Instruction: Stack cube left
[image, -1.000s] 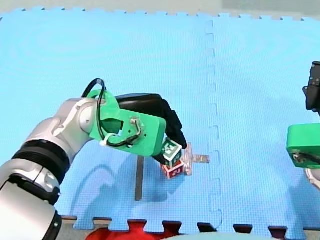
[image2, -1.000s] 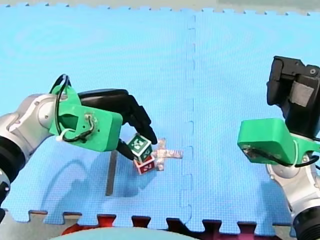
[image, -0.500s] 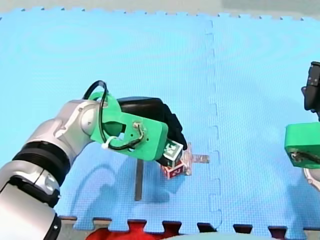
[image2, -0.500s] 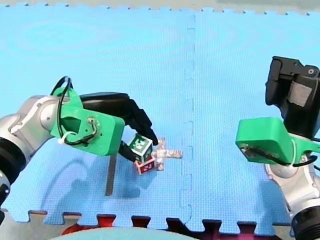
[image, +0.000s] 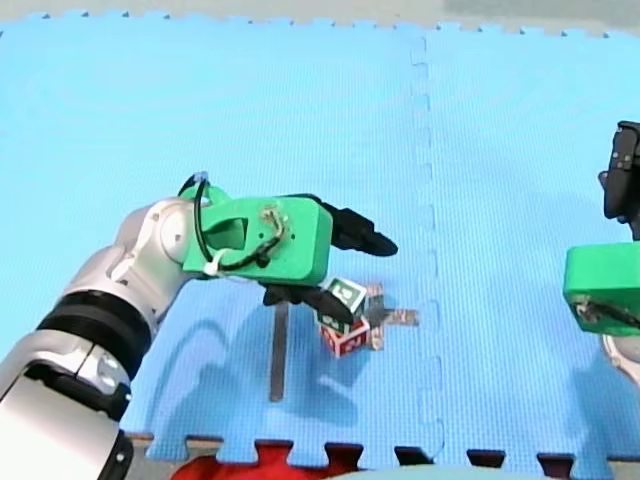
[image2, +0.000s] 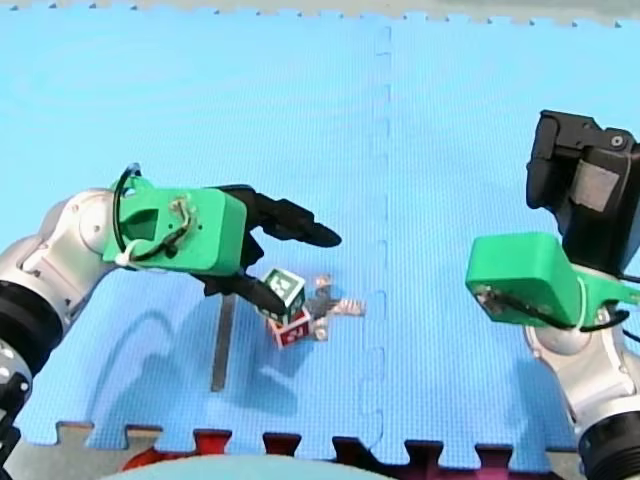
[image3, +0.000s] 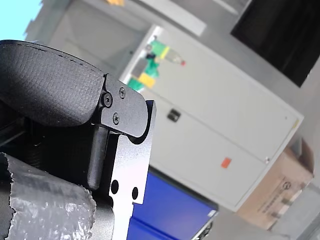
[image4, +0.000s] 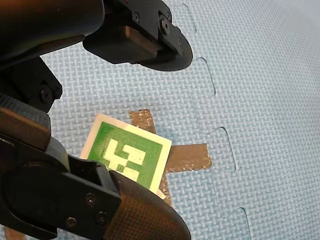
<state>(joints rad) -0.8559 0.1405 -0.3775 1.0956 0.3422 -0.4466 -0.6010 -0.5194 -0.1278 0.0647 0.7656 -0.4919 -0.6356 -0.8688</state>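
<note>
Item: green cube (image: 345, 297), white-patterned top face, sitting tilted on a red cube (image: 346, 341), the pair on a grey tape cross (image: 401, 318) near the front of the blue foam mat (image: 300, 120). Left robot hand (image: 345, 232): just above and left of the stack, holding nothing, fingers not curled; the upper fingers (image: 365, 238) reach out over the green cube with a gap between, and the lower digit (image: 292, 294) lies just beside its left side, contact not clear. Grey tape strip (image: 278, 350): left of the stack, running toward the mat's front edge. Right robot hand (image2: 580, 195): at the mat's right edge, well apart from the cubes; it is holding nothing, but how open its fingers are cannot be told.
</note>
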